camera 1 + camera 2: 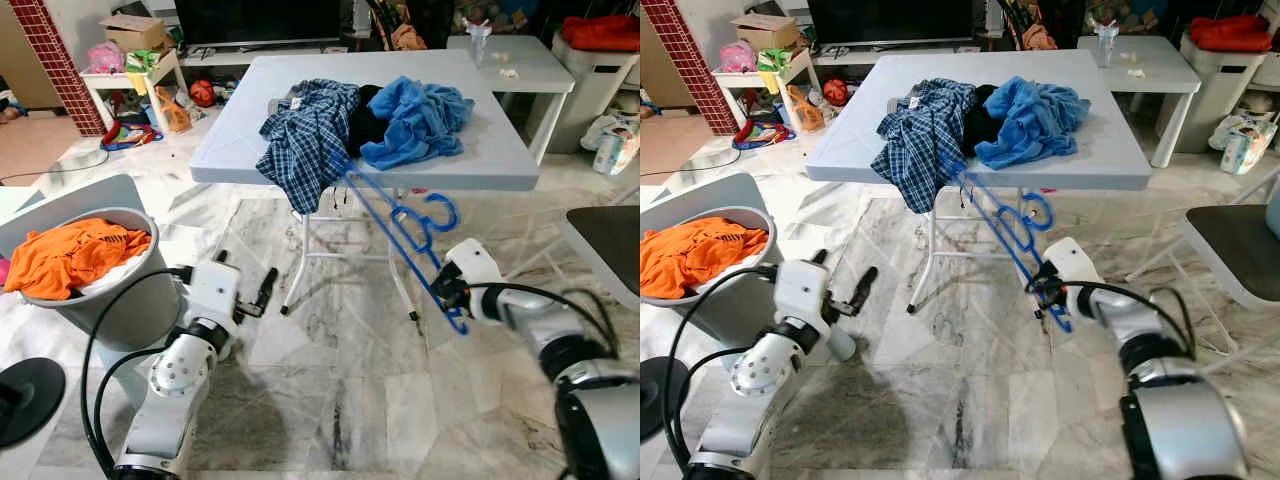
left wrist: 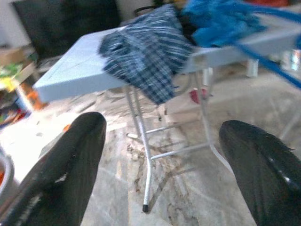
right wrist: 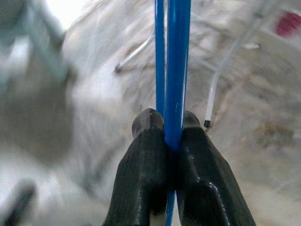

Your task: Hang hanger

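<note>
Table (image 1: 200, 150): white folding, carries plaid shirt (image 1: 305, 135) and blue garment (image 1: 415, 120), heaped for sorting.
Laundry basket (image 1: 120, 300): grey, on chair at robot's left, holds orange cloth (image 1: 70, 255).
Blue hanger (image 1: 395, 215): slanting off the table's front edge, upper end near the plaid shirt, lower end pinched by right tool (image 1: 450, 295), likely being drawn free for hanging.
Left tool (image 1: 255, 298): fingers spread, empty, low beside basket.

Head views downward (table (image 1: 230, 150) shared)
</note>
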`<state>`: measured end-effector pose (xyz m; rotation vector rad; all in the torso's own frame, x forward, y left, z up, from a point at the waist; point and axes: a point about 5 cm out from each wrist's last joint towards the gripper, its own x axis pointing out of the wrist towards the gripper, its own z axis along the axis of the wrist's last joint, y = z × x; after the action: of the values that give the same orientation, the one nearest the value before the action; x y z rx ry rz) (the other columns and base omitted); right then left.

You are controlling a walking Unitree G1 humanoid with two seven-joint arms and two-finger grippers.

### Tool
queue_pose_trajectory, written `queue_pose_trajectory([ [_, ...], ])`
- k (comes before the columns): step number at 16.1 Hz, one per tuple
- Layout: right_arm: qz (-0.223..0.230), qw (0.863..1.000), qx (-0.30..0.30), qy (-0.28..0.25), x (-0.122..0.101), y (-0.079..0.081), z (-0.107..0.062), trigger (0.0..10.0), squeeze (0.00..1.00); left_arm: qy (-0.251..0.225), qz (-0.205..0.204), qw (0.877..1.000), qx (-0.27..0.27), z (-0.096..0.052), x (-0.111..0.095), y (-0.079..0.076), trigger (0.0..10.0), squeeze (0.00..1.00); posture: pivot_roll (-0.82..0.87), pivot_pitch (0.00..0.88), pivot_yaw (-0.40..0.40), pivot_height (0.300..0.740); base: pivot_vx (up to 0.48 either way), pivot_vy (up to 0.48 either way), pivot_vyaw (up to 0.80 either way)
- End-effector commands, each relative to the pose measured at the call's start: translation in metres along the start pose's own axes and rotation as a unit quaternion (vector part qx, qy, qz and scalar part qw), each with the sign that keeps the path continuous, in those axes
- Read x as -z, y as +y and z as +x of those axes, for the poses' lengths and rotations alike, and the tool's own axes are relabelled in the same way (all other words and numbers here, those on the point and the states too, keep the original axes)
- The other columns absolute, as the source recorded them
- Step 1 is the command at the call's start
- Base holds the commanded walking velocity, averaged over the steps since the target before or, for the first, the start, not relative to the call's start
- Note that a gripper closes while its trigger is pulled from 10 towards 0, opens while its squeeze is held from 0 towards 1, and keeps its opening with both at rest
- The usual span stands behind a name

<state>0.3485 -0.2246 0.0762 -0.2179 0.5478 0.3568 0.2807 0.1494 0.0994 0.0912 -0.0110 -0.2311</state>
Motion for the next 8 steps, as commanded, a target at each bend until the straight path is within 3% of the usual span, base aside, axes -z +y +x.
queue_pose_trajectory([
  [1,0.084,0.995,0.054,-0.024,0.006,0.003,0.002,0.0,0.0,0.017,-0.027,0.998,-0.046,0.001,0.004,0.014,10.0,1.0,-0.09,0.0,0.044,0.74,0.0,0.0,0.0],
  [2,0.137,0.983,0.105,-0.062,0.007,0.005,0.002,0.0,0.0,0.026,-0.045,0.997,-0.063,0.002,0.007,0.017,10.0,1.0,-0.09,0.0,0.046,0.74,0.0,0.0,0.0],
  [3,0.155,0.976,0.131,-0.075,0.01,0.007,0.002,0.0,0.0,0.03,-0.056,0.995,-0.071,0.001,0.009,0.017,10.0,0.0,-0.1,0.0,0.049,0.74,0.0,0.0,0.0],
  [5,0.179,0.963,0.186,-0.075,0.022,0.014,-0.001,0.0,0.0,0.038,-0.081,0.992,-0.089,-0.001,0.013,0.016,10.0,0.0,-0.1,0.0,0.042,0.74,0.0,0.0,0.0],
  [6,0.179,0.961,0.199,-0.073,0.025,0.015,-0.003,7.0,0.0,0.037,-0.087,0.992,-0.087,-0.001,0.013,0.015,10.0,0.0,-0.1,0.0,0.04,0.74,0.0,0.0,0.0],
  [7,0.179,0.96,0.204,-0.07,0.026,0.016,-0.003,9.8,0.0,0.036,-0.092,0.992,-0.085,-0.001,0.013,0.014,10.0,0.0,-0.1,0.0,0.04,0.74,0.0,0.0,0.0],
  [8,0.187,0.954,0.225,-0.067,0.027,0.018,-0.005,10.0,0.0,0.036,-0.102,0.99,-0.085,0.0,0.013,0.013,10.0,0.0,-0.1,0.0,0.038,0.74,0.0,0.0,0.0],
])
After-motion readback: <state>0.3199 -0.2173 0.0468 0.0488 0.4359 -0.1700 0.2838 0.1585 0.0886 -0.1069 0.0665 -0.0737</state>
